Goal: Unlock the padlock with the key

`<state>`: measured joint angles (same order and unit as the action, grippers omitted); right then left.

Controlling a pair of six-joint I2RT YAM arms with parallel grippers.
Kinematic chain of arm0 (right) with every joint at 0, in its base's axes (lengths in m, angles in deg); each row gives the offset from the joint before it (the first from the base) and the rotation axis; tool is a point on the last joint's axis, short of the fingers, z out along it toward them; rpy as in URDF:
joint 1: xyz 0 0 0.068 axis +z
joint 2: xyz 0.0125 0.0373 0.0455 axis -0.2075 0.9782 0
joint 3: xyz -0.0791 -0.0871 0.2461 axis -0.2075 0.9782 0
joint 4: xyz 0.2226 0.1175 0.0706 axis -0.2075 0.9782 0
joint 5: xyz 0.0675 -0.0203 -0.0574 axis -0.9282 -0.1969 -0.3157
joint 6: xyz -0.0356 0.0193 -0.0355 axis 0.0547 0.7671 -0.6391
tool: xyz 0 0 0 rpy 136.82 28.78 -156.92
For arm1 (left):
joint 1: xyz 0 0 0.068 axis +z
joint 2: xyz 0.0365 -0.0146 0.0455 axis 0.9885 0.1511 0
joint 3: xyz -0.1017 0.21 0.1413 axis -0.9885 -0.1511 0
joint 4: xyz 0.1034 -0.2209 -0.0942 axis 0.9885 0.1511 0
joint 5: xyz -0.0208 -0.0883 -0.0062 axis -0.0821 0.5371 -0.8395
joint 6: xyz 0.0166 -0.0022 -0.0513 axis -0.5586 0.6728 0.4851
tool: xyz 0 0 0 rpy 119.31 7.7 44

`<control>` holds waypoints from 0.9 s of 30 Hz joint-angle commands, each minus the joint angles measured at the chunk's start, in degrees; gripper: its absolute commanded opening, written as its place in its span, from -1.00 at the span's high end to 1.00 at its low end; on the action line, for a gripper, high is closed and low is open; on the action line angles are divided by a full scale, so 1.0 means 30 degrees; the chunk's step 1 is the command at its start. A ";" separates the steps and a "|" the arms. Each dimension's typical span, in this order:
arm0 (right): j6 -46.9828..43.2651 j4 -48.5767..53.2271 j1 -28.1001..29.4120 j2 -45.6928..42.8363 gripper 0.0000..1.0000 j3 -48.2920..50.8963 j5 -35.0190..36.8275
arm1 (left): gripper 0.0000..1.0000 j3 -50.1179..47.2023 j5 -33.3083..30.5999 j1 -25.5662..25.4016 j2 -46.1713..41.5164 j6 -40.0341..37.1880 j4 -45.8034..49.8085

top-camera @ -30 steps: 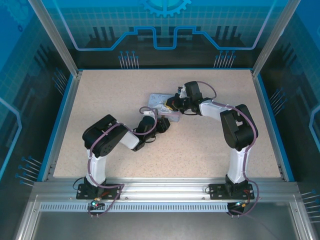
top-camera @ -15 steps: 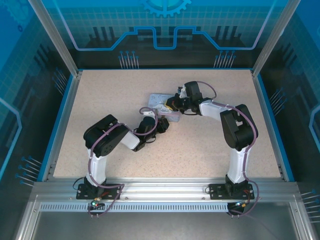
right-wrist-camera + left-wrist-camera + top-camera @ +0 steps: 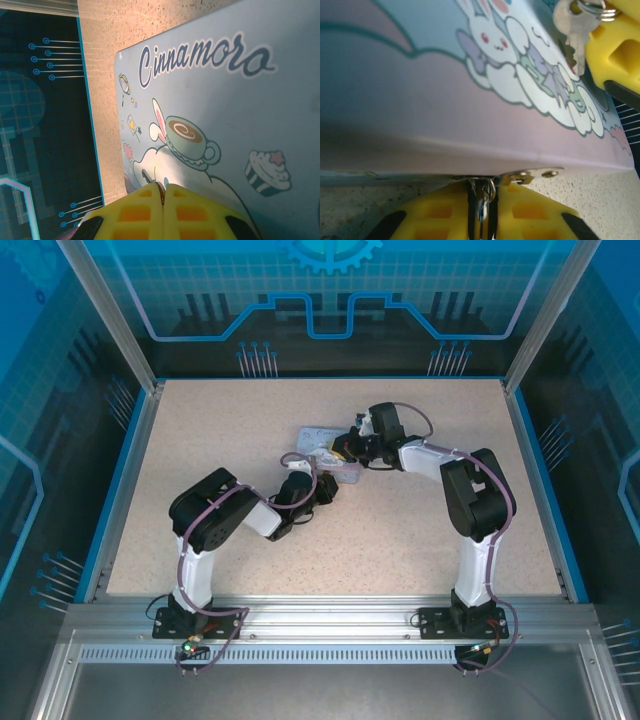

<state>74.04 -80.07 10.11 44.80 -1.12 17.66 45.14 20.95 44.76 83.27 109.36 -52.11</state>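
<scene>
the speckled tabletop [image 3: 200, 440] carries a pale blue cartoon tin [image 3: 215, 115] lying flat near its middle, and both arms reach in to it from opposite sides. the left end effector [image 3: 482, 191] sits low against the tin's edge. its yellow fingers are pressed almost together on a small metal piece with a ring, just under a brass-coloured latch plate [image 3: 535, 175] that juts from the tin. i take that piece for the padlock [image 3: 482, 201], but it is edge-on and blurred, so no keyhole can be made out. the right end effector [image 3: 163, 190] hovers over the lid, fingers closed to a seam with a thin dark sliver pinched there. the left wrist view shows the key [image 3: 573, 31], silver, hanging blade-down from its ring beside those fingers, above the lid and apart from the padlock.

the step in hand looks like bringing key to lock, one side steadying and the other carrying. the next move calls for taking the key down to the padlock, lining the blade with the slot and pushing it home before any turn. a dangling key may swing and miss.
</scene>
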 commanded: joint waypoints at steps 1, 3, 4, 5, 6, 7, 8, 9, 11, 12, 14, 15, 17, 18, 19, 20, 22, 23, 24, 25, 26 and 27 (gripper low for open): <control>0.0167 0.0432 0.0167 0.0439 1.00 0.0264 -0.0231 | 0.87 -0.0027 -0.0392 -0.0114 0.0383 -0.0189 0.1894; 0.0168 0.0367 0.0131 0.0483 1.00 0.0236 -0.0253 | 1.00 0.0083 -0.0083 -0.0077 -0.0192 -0.0215 0.2773; 0.0195 0.0345 0.0123 0.0485 1.00 0.0210 -0.0283 | 1.00 0.0173 0.0240 -0.0086 -0.0638 -0.0304 0.3381; 0.0196 0.0348 0.0083 0.0486 1.00 0.0149 -0.0348 | 1.00 0.0314 0.0804 -0.0088 -0.1175 -0.0279 0.4011; 0.0211 0.0323 0.0036 0.0499 1.00 0.0097 -0.0371 | 1.00 0.0425 0.1358 -0.0051 -0.1622 -0.0305 0.4546; 0.0266 0.0272 -0.0010 0.0492 1.00 0.0020 -0.0441 | 1.00 0.0602 0.1888 -0.0061 -0.2247 -0.0208 0.5449; 0.0270 0.0264 -0.0077 0.0486 1.00 -0.0087 -0.0499 | 1.00 0.0813 0.2520 -0.0043 -0.2855 -0.0113 0.6339; 0.0267 0.0314 -0.0147 0.0466 1.00 -0.0249 -0.0576 | 1.00 0.1055 0.3100 -0.0012 -0.3359 -0.0033 0.7265; 0.0200 0.0454 -0.0255 0.0440 1.00 -0.0668 -0.0706 | 1.00 0.1868 0.4545 0.0205 -0.4210 0.0183 0.9288; 0.0118 0.0642 -0.0301 0.0424 1.00 -0.0945 -0.0776 | 1.00 0.2209 0.5186 0.0270 -0.4676 0.0234 1.0151; -0.0050 0.0891 -0.0446 0.0369 1.00 -0.1480 -0.0927 | 1.00 0.3186 0.6295 0.0481 -0.5366 0.0141 1.2483; -0.0093 0.0947 -0.0549 0.0294 1.00 -0.1677 -0.1030 | 1.00 0.3515 0.6471 0.0543 -0.5651 0.0051 1.3311; -0.0042 0.0892 -0.0830 0.0070 1.00 -0.2015 -0.1190 | 1.00 0.3956 0.6469 0.0634 -0.6273 -0.0140 1.4752; 0.0020 0.0880 -0.0977 -0.0077 1.00 -0.2075 -0.1192 | 1.00 0.4056 0.6446 0.0683 -0.6461 -0.0183 1.5188; 0.0086 0.0789 -0.1184 -0.0308 1.00 -0.2090 -0.1188 | 1.00 0.4140 0.6401 0.0737 -0.6641 -0.0218 1.5520; 0.0185 0.0592 -0.1385 -0.0534 1.00 -0.2030 -0.1209 | 1.00 0.4150 0.6384 0.0825 -0.6740 -0.0193 1.5687; 0.0413 0.0313 -0.1842 -0.1105 1.00 -0.1811 -0.1277 | 1.00 0.4179 0.6337 0.0952 -0.6732 -0.0076 1.5885; 0.0508 0.0063 -0.2088 -0.1425 1.00 -0.1628 -0.1302 | 1.00 0.4200 0.6365 0.0991 -0.6686 0.0009 1.5837; 0.0593 -0.0067 -0.2305 -0.1764 1.00 -0.1457 -0.1309 | 1.00 0.4217 0.6394 0.0994 -0.6620 0.0045 1.5842; 0.0672 -0.0166 -0.2586 -0.2195 1.00 -0.1212 -0.1313 | 1.00 0.4249 0.6446 0.1037 -0.6532 0.0120 1.5804; 0.0763 -0.0298 -0.2846 -0.2628 1.00 -0.0938 -0.1392 | 1.00 0.4274 0.6509 0.1031 -0.6426 0.0234 1.5724; 0.0832 -0.0419 -0.3084 -0.3082 1.00 -0.0649 -0.1462 | 1.00 0.4289 0.6644 0.1074 -0.6336 0.0357 1.5587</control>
<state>75.40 -79.37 2.90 41.08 -4.77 15.03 56.46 38.77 47.44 64.21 110.05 -6.10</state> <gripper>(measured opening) 0.043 0.130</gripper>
